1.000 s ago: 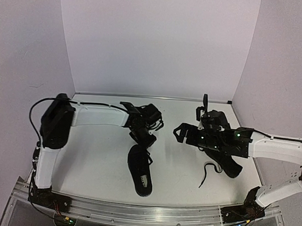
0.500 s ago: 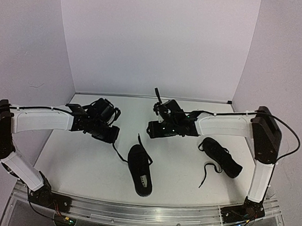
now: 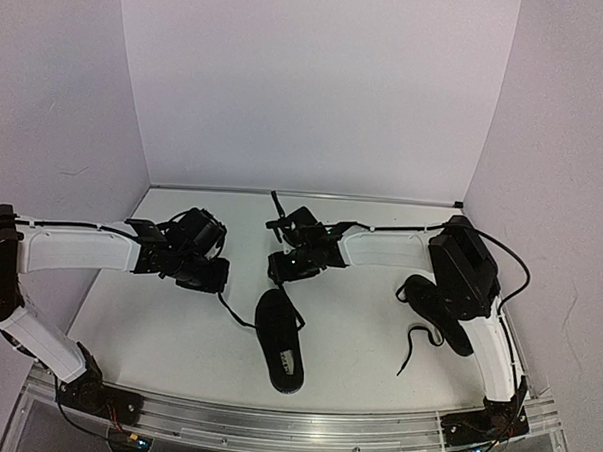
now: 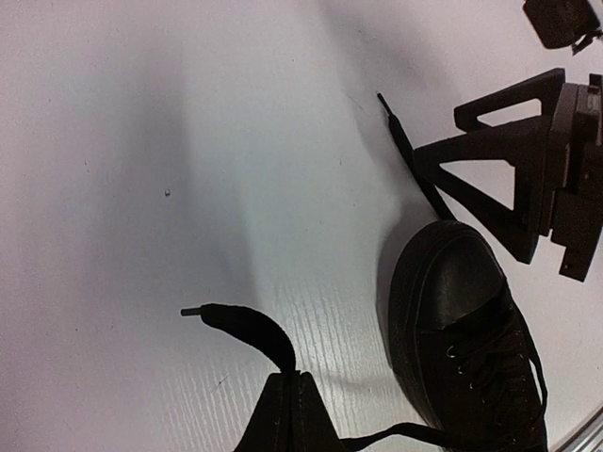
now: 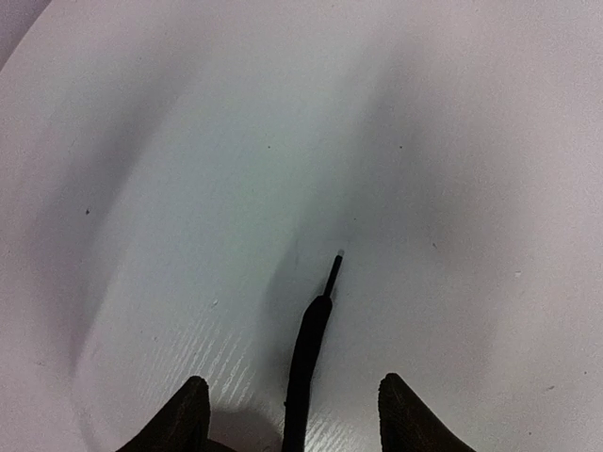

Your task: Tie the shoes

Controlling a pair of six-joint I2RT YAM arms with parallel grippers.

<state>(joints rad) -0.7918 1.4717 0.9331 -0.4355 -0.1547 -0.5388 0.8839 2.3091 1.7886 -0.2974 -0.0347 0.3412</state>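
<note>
I have the left gripper [image 4: 285,391] clenched on one thin black lace [image 4: 247,325] of the small black low-top shoe [image 3: 279,340] near the front edge of the white bench [image 3: 177,331]; right gripper [image 5: 290,410] released, astride the other lace [image 5: 311,339]; second black shoe [image 3: 446,314] lies by the right edge.

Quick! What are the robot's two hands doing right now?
Left gripper: shut on one lace end.
Right gripper: open, jaws either side of the other lace end, not pinching it.
</note>
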